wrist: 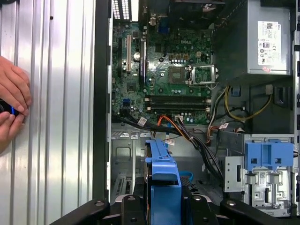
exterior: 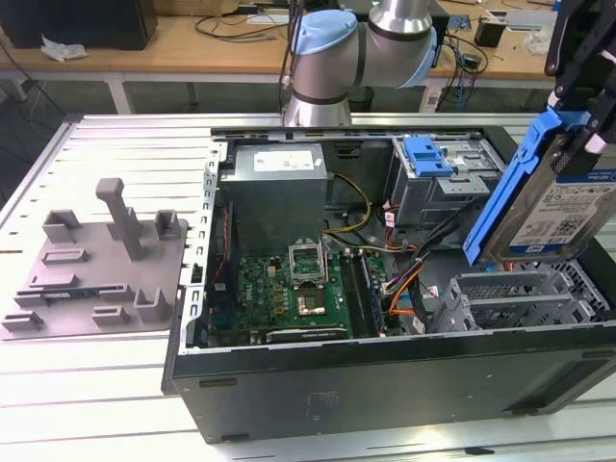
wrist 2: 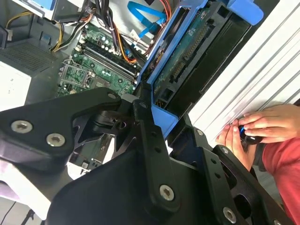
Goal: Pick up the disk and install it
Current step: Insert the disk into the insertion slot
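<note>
Exterior view puts the disk, a flat silver metal drive with a white-and-blue label in a blue plastic carrier, tilted steeply in the air over the corner of the open black computer case on the exterior view's right. The black tool is clamped on its carrier edges.

Directly below it sits an unfilled silver bay frame. To do this carry well, I judge the disk should be levelled and squared to that frame and kept off the orange and black cables beside it.

The case also holds a green motherboard, a grey metal power-supply box and a drive cage with a blue latch. It rests on a ribbed metal surface. A person's hands lie on the surface, outside the case wall.
</note>
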`<act>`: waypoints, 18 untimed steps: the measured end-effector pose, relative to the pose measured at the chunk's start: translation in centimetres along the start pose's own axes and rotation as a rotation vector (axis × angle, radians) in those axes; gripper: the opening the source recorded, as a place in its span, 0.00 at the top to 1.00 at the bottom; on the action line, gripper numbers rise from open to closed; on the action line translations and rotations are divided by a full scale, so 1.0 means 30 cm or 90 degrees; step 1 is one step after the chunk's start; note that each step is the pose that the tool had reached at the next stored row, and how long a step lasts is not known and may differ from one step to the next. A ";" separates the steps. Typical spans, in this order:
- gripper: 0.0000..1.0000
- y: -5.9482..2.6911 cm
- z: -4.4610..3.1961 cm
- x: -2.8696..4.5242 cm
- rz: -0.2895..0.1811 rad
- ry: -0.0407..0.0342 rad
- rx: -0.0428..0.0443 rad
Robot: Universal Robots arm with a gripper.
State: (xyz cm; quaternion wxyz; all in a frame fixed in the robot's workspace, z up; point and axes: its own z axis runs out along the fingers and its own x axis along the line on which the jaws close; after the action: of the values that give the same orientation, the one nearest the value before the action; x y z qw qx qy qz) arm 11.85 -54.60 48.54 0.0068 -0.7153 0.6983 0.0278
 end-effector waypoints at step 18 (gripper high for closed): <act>0.63 -0.006 0.024 0.003 0.000 0.0010 0.0018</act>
State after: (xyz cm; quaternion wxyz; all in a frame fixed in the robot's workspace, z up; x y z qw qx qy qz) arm 12.00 -54.64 47.81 0.0073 -0.7153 0.6983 0.0262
